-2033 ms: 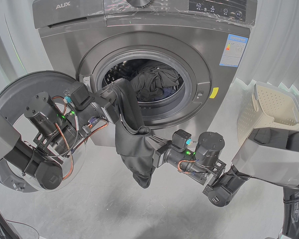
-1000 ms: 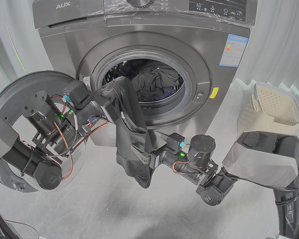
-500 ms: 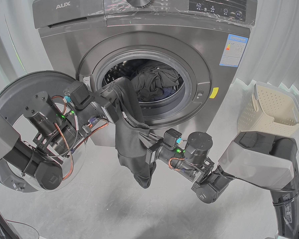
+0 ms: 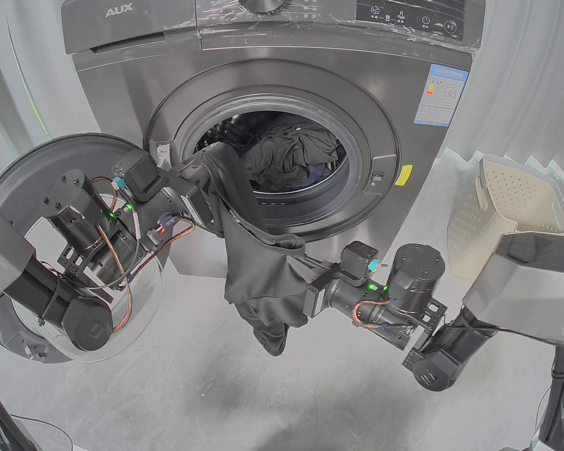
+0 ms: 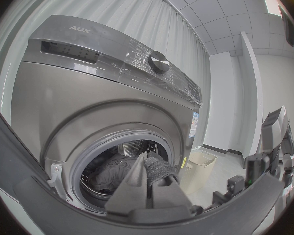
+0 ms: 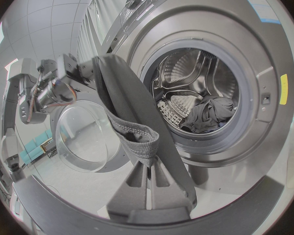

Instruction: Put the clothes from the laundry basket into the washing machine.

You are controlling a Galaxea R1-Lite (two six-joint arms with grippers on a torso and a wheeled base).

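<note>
Head view: the left gripper [image 4: 212, 169] is clamped on the upper end of a dark grey, limp fabric garment [image 4: 260, 270] at the left rim of the round drum opening [image 4: 351, 158] in the grey front-loading washing machine [image 4: 138, 89]. The right gripper [image 4: 302, 269], below the opening, is clenched on the garment's banded edge. The garment's long axis runs from the rim down and out, and its tail hangs over the floor. The drum lies beyond and above the garment, and the left gripper is nearer to it. A heap of dark clothes [image 4: 291, 148] lies inside. A cream perforated plastic laundry basket [image 4: 520, 202] stands well apart on the right.

Left wrist view: the left gripper [image 5: 151, 177] pinches a fold of cloth, facing the opening.

Right wrist view: the right gripper [image 6: 149, 172] nips the ribbed band.

Since half a second ago the right arm has swung rightward, pulling the band out, and the left gripper has barely moved.
</note>
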